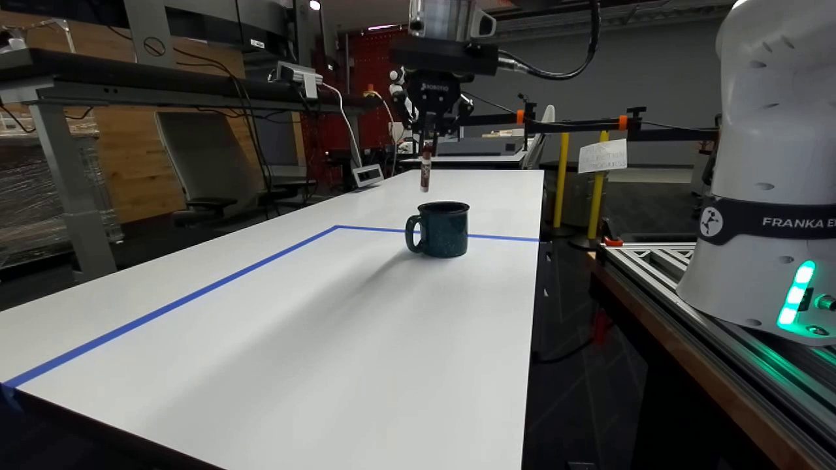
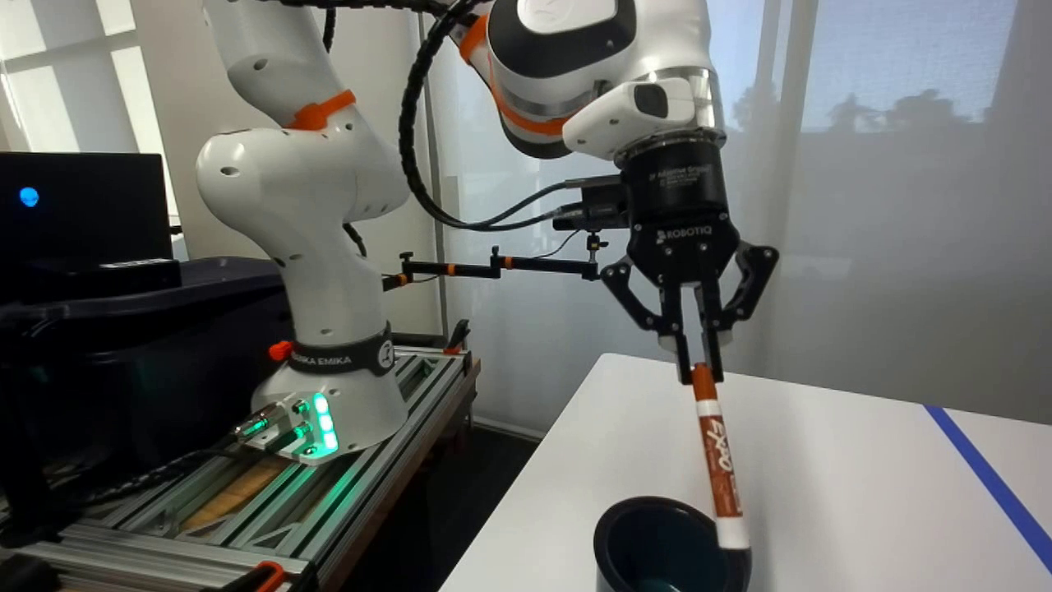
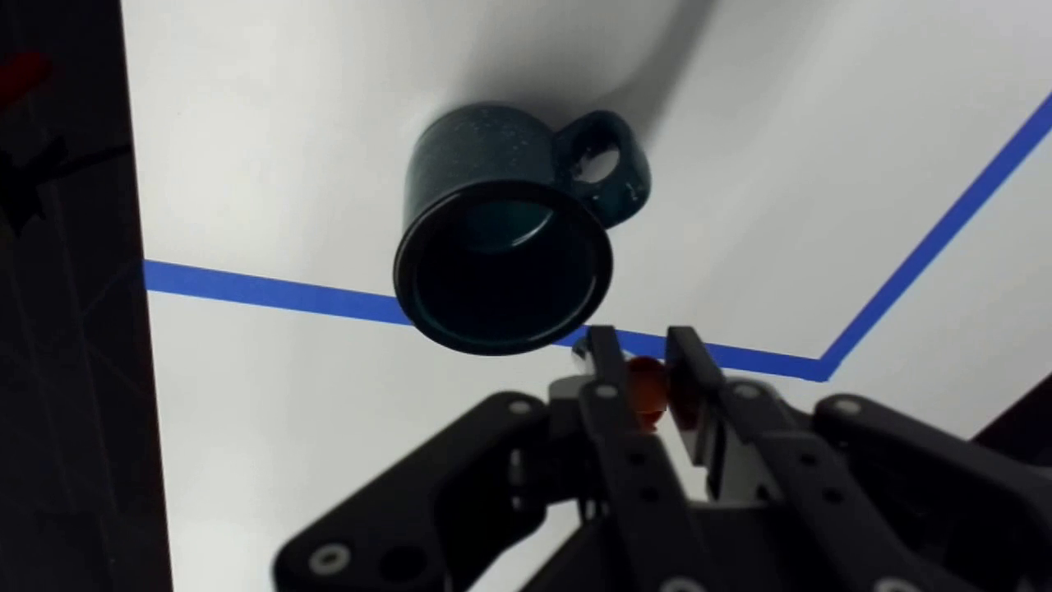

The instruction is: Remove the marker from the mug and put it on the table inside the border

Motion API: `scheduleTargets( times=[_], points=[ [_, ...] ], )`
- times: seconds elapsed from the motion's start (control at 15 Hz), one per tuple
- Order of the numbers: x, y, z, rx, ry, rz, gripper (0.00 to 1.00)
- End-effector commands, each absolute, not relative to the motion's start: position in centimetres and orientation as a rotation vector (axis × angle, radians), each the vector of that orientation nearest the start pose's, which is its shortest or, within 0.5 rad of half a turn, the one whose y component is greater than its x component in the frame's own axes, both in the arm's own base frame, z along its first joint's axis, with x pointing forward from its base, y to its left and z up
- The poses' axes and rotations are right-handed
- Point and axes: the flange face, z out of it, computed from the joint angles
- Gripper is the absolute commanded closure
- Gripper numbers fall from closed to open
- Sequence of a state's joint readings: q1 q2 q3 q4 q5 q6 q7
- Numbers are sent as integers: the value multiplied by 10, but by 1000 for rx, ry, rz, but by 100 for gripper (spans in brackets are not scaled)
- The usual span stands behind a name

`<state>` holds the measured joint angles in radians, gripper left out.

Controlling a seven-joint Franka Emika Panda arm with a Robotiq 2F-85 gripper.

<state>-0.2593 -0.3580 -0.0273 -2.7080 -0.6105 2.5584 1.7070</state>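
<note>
The Expo marker, brown-red and white, hangs nearly upright from my gripper in both exterior views (image 1: 425, 175) (image 2: 720, 469). My gripper (image 2: 699, 376) is shut on the marker's red-brown upper end, which also shows between the fingertips in the wrist view (image 3: 647, 386). The dark green speckled mug (image 1: 445, 230) stands upright on the white table (image 1: 392, 365). The marker's lower end is above rim height, apart from the mug. In an exterior view it overlaps the mug's rim (image 2: 612, 526). In the wrist view the gripper (image 3: 643, 339) is beside the mug's opening (image 3: 481, 152), which looks empty.
Blue tape (image 1: 215, 284) marks the border on the table. In the wrist view a tape corner (image 3: 824, 367) lies right of the fingers, and the mug stands by a tape line. The table's edge (image 1: 532, 339) faces the robot base (image 1: 751, 274).
</note>
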Motion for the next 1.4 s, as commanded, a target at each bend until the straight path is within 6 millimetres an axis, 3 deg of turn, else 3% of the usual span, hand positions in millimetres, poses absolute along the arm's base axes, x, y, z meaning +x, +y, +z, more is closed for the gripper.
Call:
scheduleTargets(
  times=[0.0, 0.2, 0.4, 0.87, 1.33],
  points=[
    [383, -77, 389, -2372, 2088, -811, 95],
    [390, -49, 397, -2444, 1924, -981, 95],
    [396, -26, 385, -2480, 1790, -1072, 95],
    [394, 2, 336, -2563, 1564, -1194, 95],
    [390, 16, 277, -2695, 1418, -1097, 95]
  ],
)
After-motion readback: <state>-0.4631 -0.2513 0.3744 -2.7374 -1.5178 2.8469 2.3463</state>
